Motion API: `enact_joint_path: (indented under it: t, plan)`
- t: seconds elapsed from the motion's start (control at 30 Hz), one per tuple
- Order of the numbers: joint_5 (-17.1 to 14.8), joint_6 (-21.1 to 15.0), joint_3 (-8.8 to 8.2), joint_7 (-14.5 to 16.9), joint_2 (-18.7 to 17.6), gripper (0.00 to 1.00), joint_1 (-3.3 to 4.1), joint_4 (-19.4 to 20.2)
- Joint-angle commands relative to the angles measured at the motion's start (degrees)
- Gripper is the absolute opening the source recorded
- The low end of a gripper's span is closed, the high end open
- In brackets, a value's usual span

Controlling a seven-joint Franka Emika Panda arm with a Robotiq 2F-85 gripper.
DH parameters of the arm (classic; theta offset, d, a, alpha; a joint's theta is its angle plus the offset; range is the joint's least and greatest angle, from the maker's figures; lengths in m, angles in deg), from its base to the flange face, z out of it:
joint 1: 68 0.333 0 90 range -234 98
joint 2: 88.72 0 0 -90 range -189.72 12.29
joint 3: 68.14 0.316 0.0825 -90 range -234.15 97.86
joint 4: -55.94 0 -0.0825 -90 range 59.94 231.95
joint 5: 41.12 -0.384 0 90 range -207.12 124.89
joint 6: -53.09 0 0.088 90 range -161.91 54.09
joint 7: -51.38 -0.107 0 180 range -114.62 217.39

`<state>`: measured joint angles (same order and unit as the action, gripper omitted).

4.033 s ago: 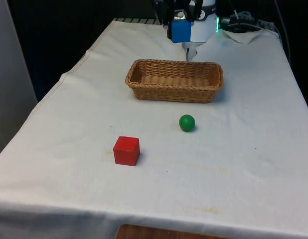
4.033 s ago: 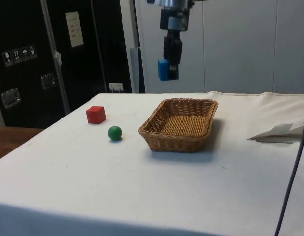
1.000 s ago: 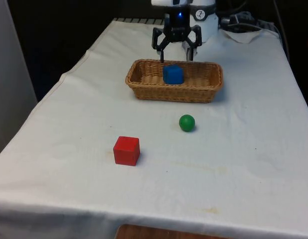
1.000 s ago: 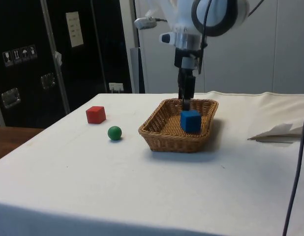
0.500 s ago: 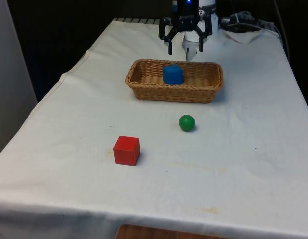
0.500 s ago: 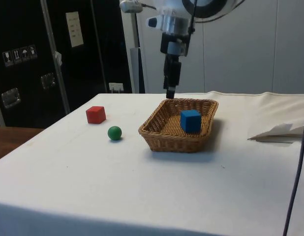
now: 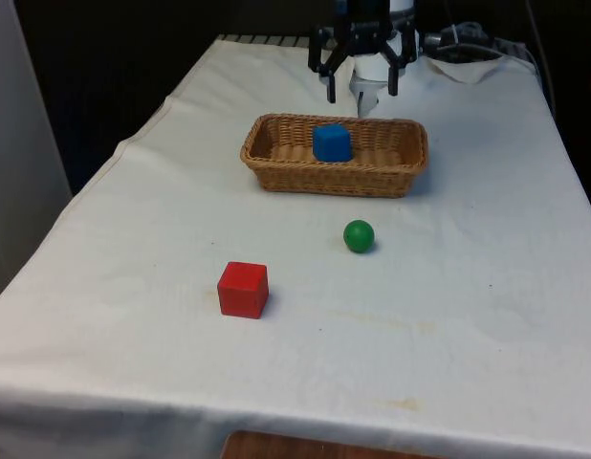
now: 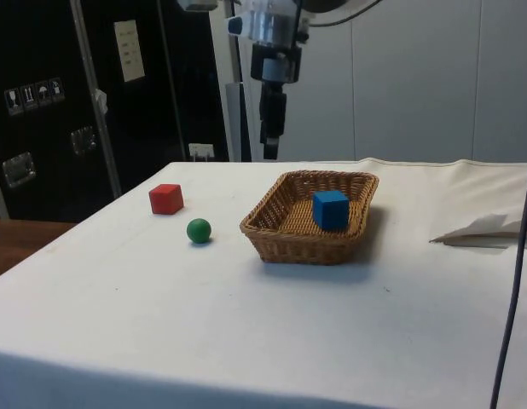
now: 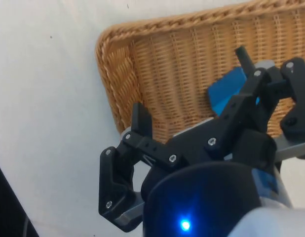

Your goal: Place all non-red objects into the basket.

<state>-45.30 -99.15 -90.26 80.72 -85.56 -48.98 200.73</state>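
A blue cube [image 7: 332, 142] [image 8: 330, 209] [image 9: 228, 90] lies inside the wicker basket [image 7: 276, 170] [image 8: 280, 243] [image 9: 157, 74], towards its middle. A green ball [image 7: 359, 235] [image 8: 199, 230] rests on the cloth in front of the basket. The red cube [image 7: 243, 289] [image 8: 165, 198] sits nearer the table's front, to the front view's left of the ball. My gripper [image 7: 361, 89] [image 8: 269, 152] [image 9: 192, 84] hangs open and empty, high above the basket's far rim.
A crumpled white cloth or paper [image 7: 468, 63] [image 8: 485, 230] lies at the far end of the table by the robot's base, with black cables [image 8: 511, 281] beside it. The table's edges drop off on both long sides.
Four seconds ago the gripper held the blue cube above the basket. It let the cube go inside the basket, then rose and has kept rising and shifting off the basket over the last second.
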Motion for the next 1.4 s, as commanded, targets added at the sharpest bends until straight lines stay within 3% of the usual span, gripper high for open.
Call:
enact_joint_path:
  t: [0.0, 0.43, 0.77, 0.83, 0.87, 0.9, 1.1, 1.13, 1.17, 1.37]
  plan:
    - [-0.11, 0.23, 0.11, -0.06, -0.63, 1.0, 0.0, -0.69]
    - [-2.41, 4.24, 2.23, -0.63, -7.51, 1.0, 0.23, -9.63]
    - [-5.61, 5.04, 3.9, -0.06, -14.44, 1.0, -0.23, -16.21]
    - [-6.25, 5.04, 4.01, 0.17, -15.53, 1.0, -0.29, -17.19]
    - [-5.04, 4.7, 3.55, -0.63, -15.13, 1.0, 0.0, -16.73]
    - [-6.65, 5.04, 4.07, 0.34, -16.21, 1.0, -0.34, -17.76]
    - [-9.34, 4.98, 4.18, 1.66, -20.68, 1.0, -0.63, -21.66]
    - [-8.14, 4.76, 3.55, 0.8, -20.34, 1.0, -0.06, -21.14]
    - [-9.74, 4.98, 4.24, 1.89, -21.37, 1.0, -0.69, -22.29]
    - [-12.66, 5.16, 4.24, 3.55, -25.84, 1.0, -0.97, -26.3]
